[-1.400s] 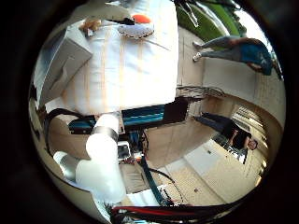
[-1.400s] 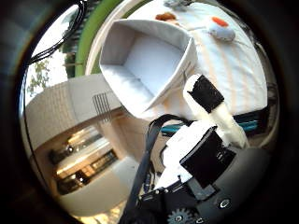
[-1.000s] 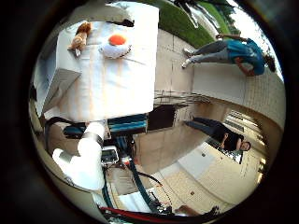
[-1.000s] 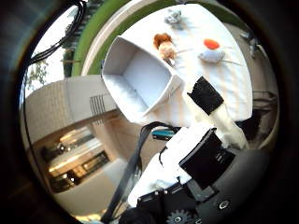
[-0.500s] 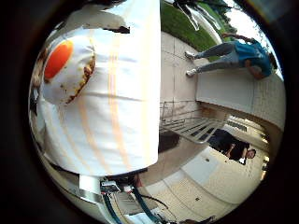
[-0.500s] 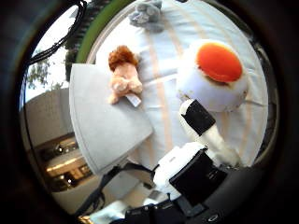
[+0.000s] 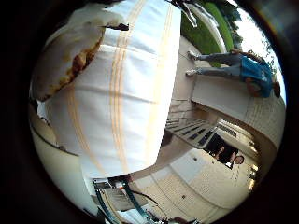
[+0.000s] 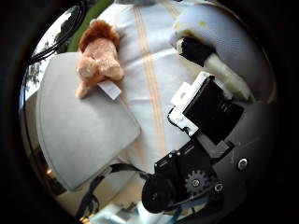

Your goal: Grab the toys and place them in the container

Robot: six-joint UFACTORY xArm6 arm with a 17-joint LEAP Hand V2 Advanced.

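Observation:
A white fried-egg plush toy [image 8: 227, 32] lies on the striped cloth, very close under my palm. Its brown-edged rim [image 7: 70, 60] fills one side of the little finger side view. My right hand [image 8: 205, 107] hovers right over it. The thumb's black tip [image 8: 194, 49] rests on the toy's edge, and the thumb is still straight. A tan lion plush [image 8: 98, 56] lies on the cloth against the grey fabric container [image 8: 79, 140], of which only an outer wall shows. Another finger's black tip shows at the top of the little finger side view.
The white cloth with orange stripes [image 7: 126, 102] covers the table, whose edge drops off to pale pavement [image 7: 201, 186]. Green grass [image 7: 205, 28] lies beyond it.
The palm has come down closer to the egg toy, which now fills more of both views. The thumb tip now touches the toy's edge. The lion and container lie as before.

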